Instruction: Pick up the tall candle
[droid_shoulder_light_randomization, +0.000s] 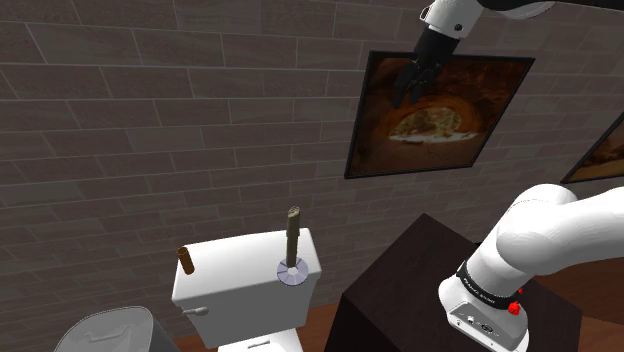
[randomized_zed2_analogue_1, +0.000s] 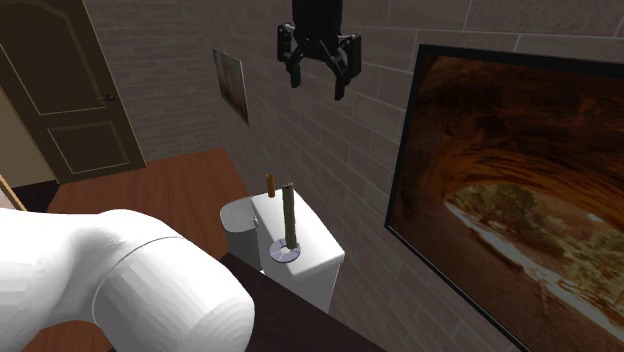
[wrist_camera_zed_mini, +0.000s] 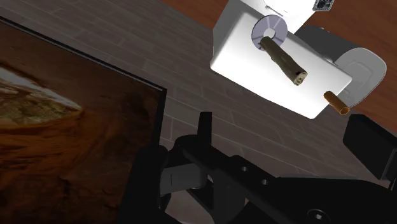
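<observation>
**mo_b:** Where's the tall candle relative to the hand? Go left to right across the shoulder view, please.

**kez:** First up is a short brown candle (droid_shoulder_light_randomization: 185, 260) at the far end of the white toilet tank (droid_shoulder_light_randomization: 240, 272). It's well below the hand (droid_shoulder_light_randomization: 405, 90) and the farthest thing from it. Next along is the tall candle (droid_shoulder_light_randomization: 292, 238), standing upright on a small silver disc (droid_shoulder_light_randomization: 291, 274) on the tank's lid. That's also well below the hand, but closer to being under it than the short one. Then there's the hand itself, high up in front of a framed picture (droid_shoulder_light_randomization: 470, 140) on the brick wall. Its fingers are spread with nothing between them.

**mo_b:** How do you reckon it handles?

**kez:** It's a thin, rough-looking brown stick, so I'd guess light, stiff and not slippery. A candle that slim could snap if it's squeezed hard or levered sideways, though. It's tall on a narrow footing, so a stray nudge on the way down would probably tip it. Can't tell whether the disc is fixed to it or would stay behind.

**mo_b:** Grab point?

**kez:** I'd go for the middle of the shaft or a bit above, with one finger each side. Come down over the top, close gently, then lift straight up. The short candle is well apart from it, so it shouldn't get in the way.
</observation>
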